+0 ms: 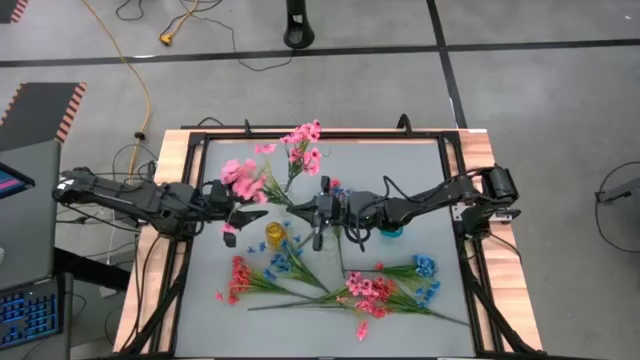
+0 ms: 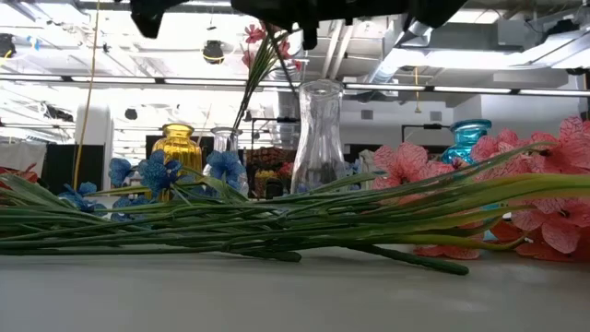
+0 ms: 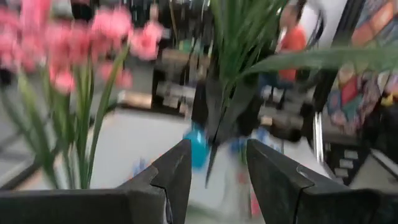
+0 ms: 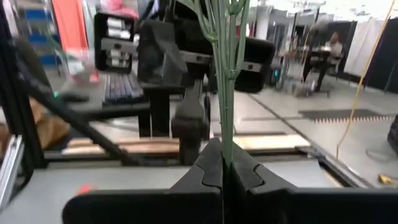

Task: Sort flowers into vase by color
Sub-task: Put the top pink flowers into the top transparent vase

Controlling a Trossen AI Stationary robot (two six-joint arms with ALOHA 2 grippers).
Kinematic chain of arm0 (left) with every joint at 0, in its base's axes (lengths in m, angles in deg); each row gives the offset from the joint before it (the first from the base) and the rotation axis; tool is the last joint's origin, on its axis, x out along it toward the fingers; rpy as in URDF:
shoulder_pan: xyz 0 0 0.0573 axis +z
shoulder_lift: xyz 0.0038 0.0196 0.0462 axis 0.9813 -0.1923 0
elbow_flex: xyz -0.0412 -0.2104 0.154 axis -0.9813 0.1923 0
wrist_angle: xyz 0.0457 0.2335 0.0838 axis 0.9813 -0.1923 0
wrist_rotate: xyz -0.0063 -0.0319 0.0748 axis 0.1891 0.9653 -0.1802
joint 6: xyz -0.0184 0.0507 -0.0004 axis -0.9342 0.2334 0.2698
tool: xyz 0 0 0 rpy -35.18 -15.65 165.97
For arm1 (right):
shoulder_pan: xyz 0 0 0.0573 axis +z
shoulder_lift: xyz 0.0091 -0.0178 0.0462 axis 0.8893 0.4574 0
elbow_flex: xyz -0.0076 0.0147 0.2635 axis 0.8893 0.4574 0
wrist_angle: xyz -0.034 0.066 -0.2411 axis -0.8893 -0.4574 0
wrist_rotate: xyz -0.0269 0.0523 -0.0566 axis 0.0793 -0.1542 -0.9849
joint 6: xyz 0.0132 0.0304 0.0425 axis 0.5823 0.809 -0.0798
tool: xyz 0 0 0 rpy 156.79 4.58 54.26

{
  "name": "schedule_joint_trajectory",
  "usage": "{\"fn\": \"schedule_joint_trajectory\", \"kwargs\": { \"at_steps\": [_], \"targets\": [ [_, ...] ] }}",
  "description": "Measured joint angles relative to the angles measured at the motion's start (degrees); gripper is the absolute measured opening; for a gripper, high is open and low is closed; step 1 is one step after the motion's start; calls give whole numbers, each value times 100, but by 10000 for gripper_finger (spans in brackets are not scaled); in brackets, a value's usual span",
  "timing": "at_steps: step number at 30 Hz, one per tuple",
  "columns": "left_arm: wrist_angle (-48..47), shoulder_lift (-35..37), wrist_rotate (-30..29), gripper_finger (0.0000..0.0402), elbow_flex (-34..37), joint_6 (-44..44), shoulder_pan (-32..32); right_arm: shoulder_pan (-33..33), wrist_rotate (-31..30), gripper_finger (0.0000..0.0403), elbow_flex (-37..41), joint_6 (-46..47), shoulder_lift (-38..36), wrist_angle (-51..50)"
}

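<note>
My right gripper (image 1: 314, 208) reaches level over the table's middle and is shut on a pink flower spray (image 1: 301, 146). In the low view another pink spray's stems (image 2: 261, 66) rise slanting beside the tall clear vase (image 2: 319, 138). My left gripper (image 1: 250, 215) is open just left of it, with nothing between its fingers (image 3: 217, 180). The held spray's pink blossoms (image 1: 240, 178) are beside the left gripper. A yellow vase (image 1: 275, 235) and a blue vase (image 1: 390, 230) stand mid-table. Coral-red (image 1: 238, 275), blue (image 1: 283, 258) and pink flowers (image 1: 367, 291) lie on the near half. My right gripper pinches the spray's thin green stems (image 4: 226, 140) between its two shut fingers, well below the blossoms. The fingers come level from the table's right and lie across the stems. The spray is lifted clear of the table, its blossom end tilted toward the left gripper.
A second blue spray (image 1: 425, 268) lies near the right side. A small clear vase (image 2: 224, 140) stands behind the blue blossoms in the low view. A black frame (image 1: 452, 150) borders the grey mat. People and furniture show in the room beyond.
</note>
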Motion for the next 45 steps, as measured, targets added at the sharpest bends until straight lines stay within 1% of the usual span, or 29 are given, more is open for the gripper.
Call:
{"fn": "schedule_joint_trajectory", "kwargs": {
  "at_steps": [3,6,14,19,25,28,30,37,38,42,45],
  "targets": [
    [720,-258,-8,141,69,374,0,2,2,23,-4,1,183,519],
    [1162,-526,-8,141,67,681,0,1,4,27,-4,0,317,801],
    [2144,-1287,-12,141,67,1147,4,2,19,24,-15,-2,313,837],
    [2759,-1713,-307,141,67,1259,4,4,20,28,-15,-4,313,832],
    [3351,-2067,-355,139,67,1258,4,4,22,25,-15,-7,313,832],
    [3508,-2165,-448,125,67,1253,5,4,22,29,-15,-15,313,816],
    [3527,-2199,-451,108,67,1251,24,4,22,33,-15,-15,313,794],
    [3588,-2197,-442,15,67,1169,37,2,19,34,-15,-15,313,768],
    [3591,-2197,-442,8,67,1165,37,2,19,35,-15,-13,313,769],
    [3580,-2196,-441,7,67,1133,37,2,19,38,-15,-15,313,766],
    [3572,-2197,-442,3,67,1091,37,2,19,48,-15,-34,301,730]
  ]
}}
